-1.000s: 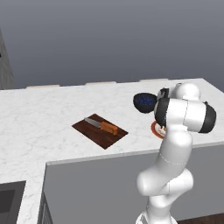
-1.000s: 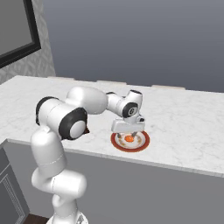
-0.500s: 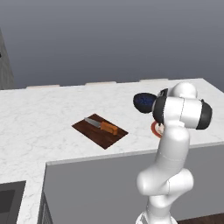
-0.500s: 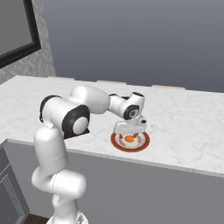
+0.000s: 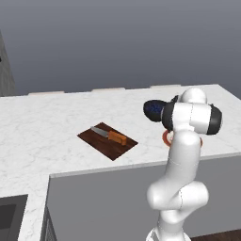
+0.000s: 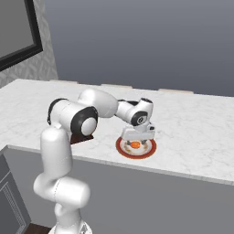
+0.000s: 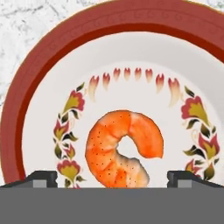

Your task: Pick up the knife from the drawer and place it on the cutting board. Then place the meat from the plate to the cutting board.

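Gripper has sunk lower over the plate — jaws spread wide around the meat, not yet clamped.

Tool has dropped closer to the plate than a second ago; in the right base view it now sits low over the plate's middle, right above the shrimp, where earlier it hung a bit higher. Wrist section has swung slightly toward the plate too. In the left base view the big elbow joint has shifted a little left and up relative to the plate, so slightly more of the rim shows beside it. Jaws opened only a hair more, standing wide with the shrimp between the fingertips.
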